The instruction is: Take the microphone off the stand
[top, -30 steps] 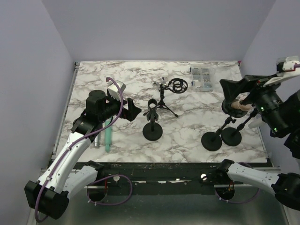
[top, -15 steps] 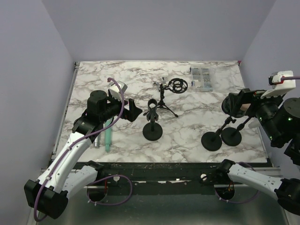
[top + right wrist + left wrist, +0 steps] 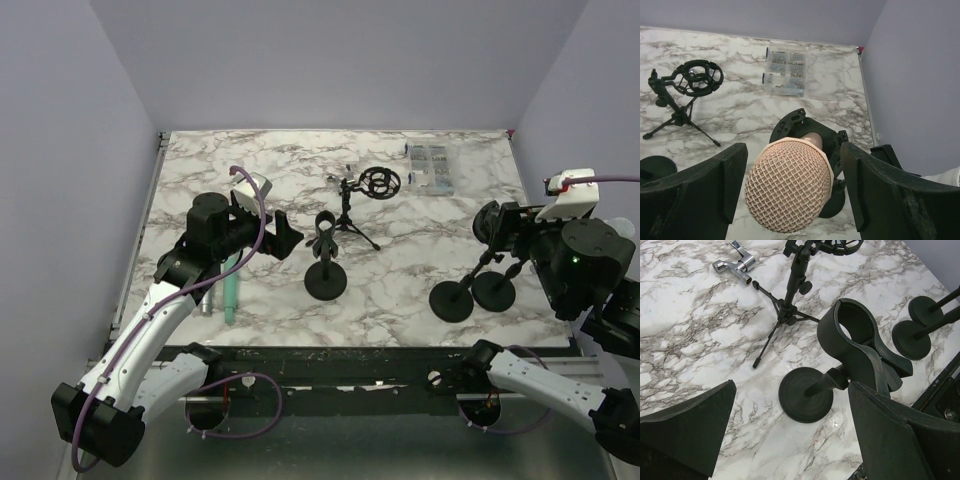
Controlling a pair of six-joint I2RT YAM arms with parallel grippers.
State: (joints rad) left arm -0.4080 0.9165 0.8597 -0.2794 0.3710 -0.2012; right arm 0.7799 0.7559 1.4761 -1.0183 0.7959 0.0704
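Our right hand (image 3: pixel 790 150) hangs open over the microphone (image 3: pixel 789 187), one finger either side of its rose-gold mesh head, not clamped on it. The microphone sits in the black clip (image 3: pixel 792 122) of its stand, at the right edge of the tabletop (image 3: pixel 740 50), close to the wall. Beyond it we see a clear parts box (image 3: pixel 785 70) and a tripod shock mount (image 3: pixel 690 80). Our left hand (image 3: pixel 792 386) gapes wide before an empty clip stand (image 3: pixel 855 340).

Right gripper (image 3: pixel 497 225): has dropped lower and drawn back toward the arm bases, its wrist following.
Pale pink mesh-headed microphone (image 3: pixel 788 192): seen from above just below the gripper earlier, now covered by it, its head between the gripper's two fingers.
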